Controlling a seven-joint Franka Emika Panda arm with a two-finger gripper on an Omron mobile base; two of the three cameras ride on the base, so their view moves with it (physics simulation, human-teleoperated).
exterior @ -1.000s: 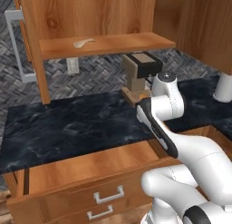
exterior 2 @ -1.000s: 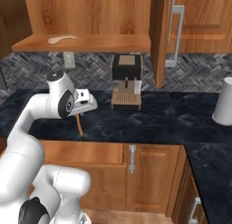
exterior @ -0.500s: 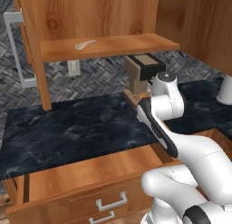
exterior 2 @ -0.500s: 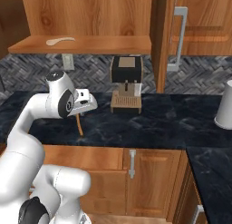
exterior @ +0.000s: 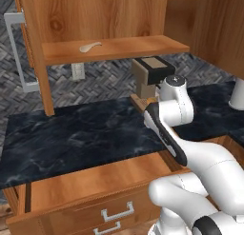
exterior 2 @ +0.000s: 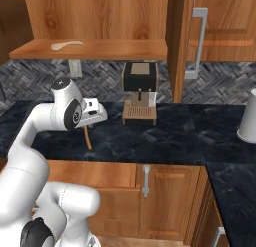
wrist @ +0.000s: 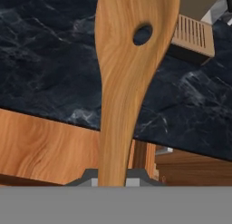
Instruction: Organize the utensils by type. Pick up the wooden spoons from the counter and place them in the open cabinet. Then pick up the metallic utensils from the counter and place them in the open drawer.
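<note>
While the darker wooden spoon (wrist: 124, 78) hangs below the gripper (exterior 2: 95, 112), with the counter (exterior 2: 180, 136) under its tip, I'd lift it well clear before swinging up and back to the cabinet (exterior 2: 100, 50) shelf, where the pale spoon (exterior 2: 66, 44) already lies, and lay it flat. The jaws are pinched nearly together on the spoon's handle end
</note>
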